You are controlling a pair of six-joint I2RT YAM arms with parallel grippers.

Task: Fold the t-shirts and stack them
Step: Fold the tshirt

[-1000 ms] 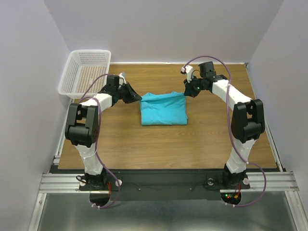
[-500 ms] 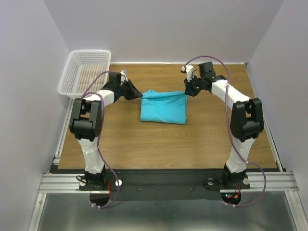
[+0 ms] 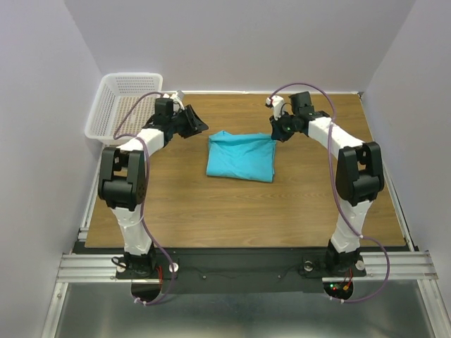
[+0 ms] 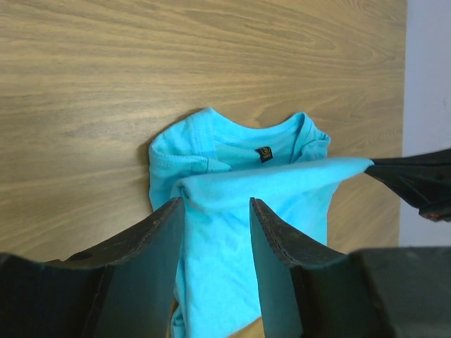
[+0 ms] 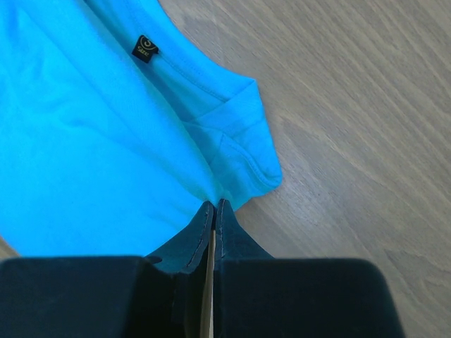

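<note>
The turquoise t-shirt (image 3: 239, 158) lies folded in the middle of the wooden table. Its neckline with a small dark label (image 5: 144, 48) faces up. My right gripper (image 3: 273, 135) is shut on the shirt's far right corner, and in its wrist view the cloth is pinched at the gripper (image 5: 213, 205). That corner is lifted, so a taut edge of shirt (image 4: 275, 179) runs toward the right gripper (image 4: 416, 179). My left gripper (image 3: 199, 127) stands open just left of the shirt's far left corner. In the left wrist view the gripper (image 4: 215, 211) holds nothing, with cloth lying beyond the fingers.
A white mesh basket (image 3: 124, 105) stands at the table's far left corner, just behind my left arm. Grey walls close in the table at the back and both sides. Bare wood (image 3: 239, 211) lies between the shirt and the arm bases.
My left gripper has opened, let go of the shirt's far left corner and drawn back up and to the left. That corner has dropped. The right gripper keeps its hold.
</note>
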